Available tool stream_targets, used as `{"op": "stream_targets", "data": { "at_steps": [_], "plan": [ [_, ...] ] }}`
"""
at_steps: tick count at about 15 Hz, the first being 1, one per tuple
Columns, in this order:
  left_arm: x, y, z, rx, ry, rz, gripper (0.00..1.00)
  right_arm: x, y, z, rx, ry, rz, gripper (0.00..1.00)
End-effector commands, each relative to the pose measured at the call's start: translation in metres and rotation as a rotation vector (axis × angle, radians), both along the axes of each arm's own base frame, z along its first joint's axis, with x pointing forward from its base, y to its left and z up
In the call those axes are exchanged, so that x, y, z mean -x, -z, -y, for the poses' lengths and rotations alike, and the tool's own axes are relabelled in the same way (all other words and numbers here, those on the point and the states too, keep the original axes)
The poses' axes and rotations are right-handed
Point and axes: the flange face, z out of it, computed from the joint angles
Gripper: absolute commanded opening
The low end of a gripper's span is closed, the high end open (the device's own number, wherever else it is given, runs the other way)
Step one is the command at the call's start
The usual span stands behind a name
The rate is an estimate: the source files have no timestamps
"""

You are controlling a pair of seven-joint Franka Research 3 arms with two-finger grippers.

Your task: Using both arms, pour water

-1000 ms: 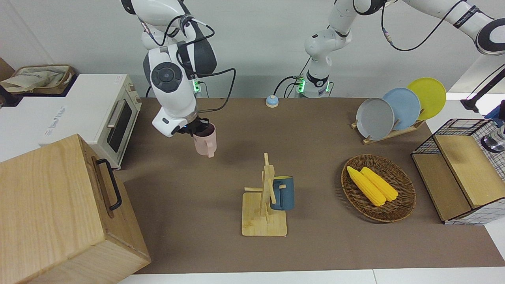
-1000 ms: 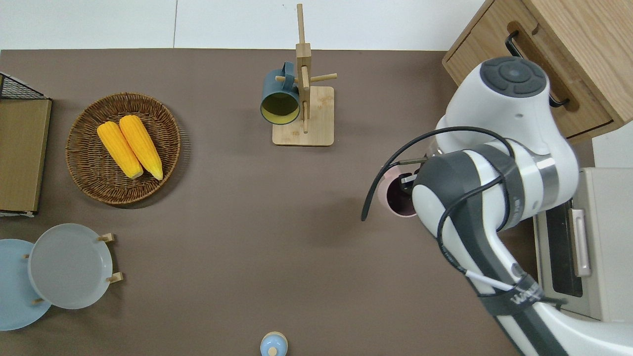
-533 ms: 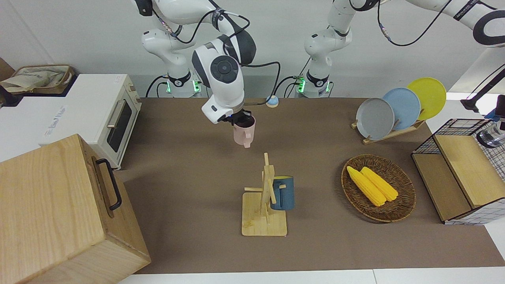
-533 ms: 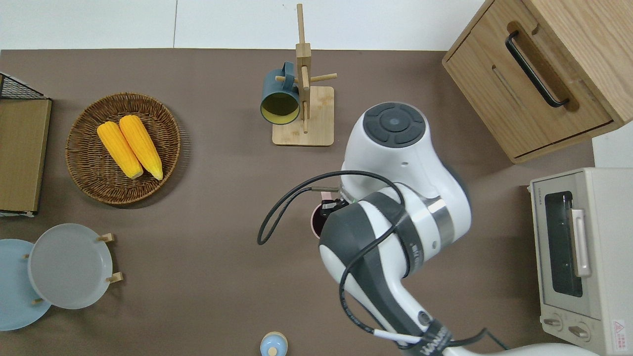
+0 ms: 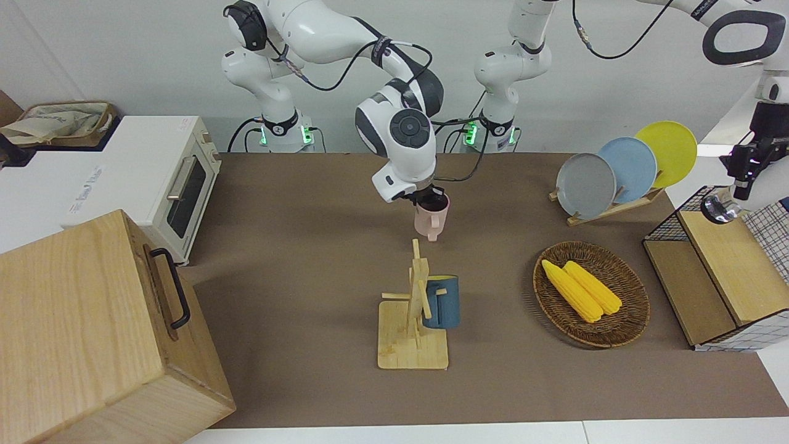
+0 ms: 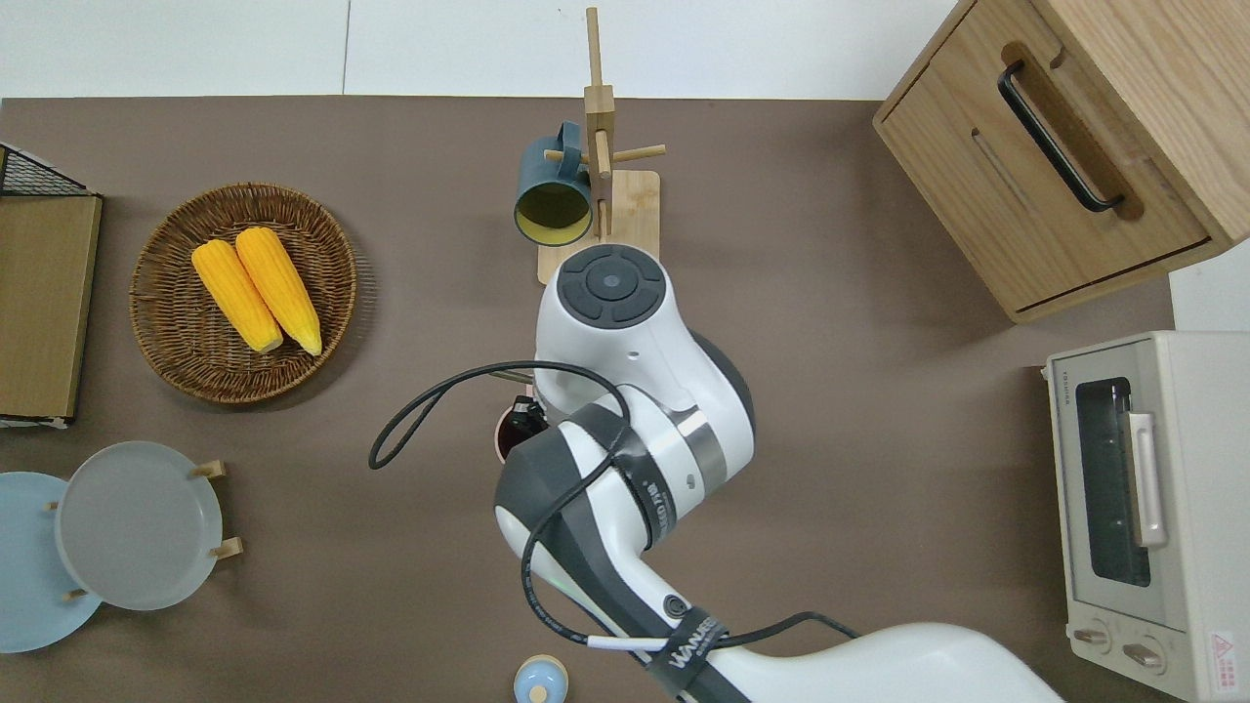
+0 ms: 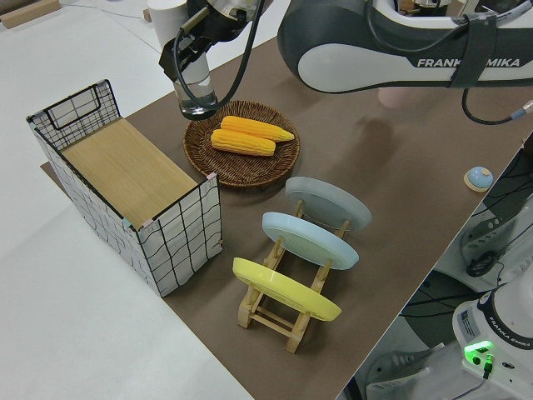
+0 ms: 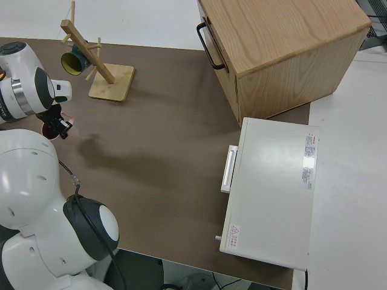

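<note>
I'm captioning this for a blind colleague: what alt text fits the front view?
The right gripper holds a pink mug in the air over the brown table. A blue mug hangs on a wooden rack; a basket holds two corn cobs.

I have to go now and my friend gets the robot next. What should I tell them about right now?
Right gripper: shut on the pink mug, upright in the air over the middle of the table.
Left gripper: shut on a clear bottle with a big white top, in the air at the left arm's end of the table, near the wire crate and the corn basket.
Done: both vessels picked up.
Left: bring them together, pour, set both down.
</note>
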Motion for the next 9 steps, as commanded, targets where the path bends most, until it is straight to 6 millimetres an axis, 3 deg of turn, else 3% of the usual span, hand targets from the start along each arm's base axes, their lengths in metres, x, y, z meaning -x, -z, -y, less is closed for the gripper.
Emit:
{"op": "stream_targets", "data": {
  "at_steps": [1,6,9],
  "plan": [
    [0.031,-0.008,0.043,-0.021,0.008,-0.015,0.00,0.006,0.020,-0.045,-0.047,0.073,0.000,0.000],
    [0.048,0.010,0.110,-0.013,0.002,-0.069,0.00,0.011,0.037,-0.068,-0.083,0.107,0.000,0.000],
    [0.063,0.026,0.140,-0.012,0.017,-0.091,0.00,0.009,0.053,-0.075,-0.090,0.120,0.005,0.000]
  ]
}}
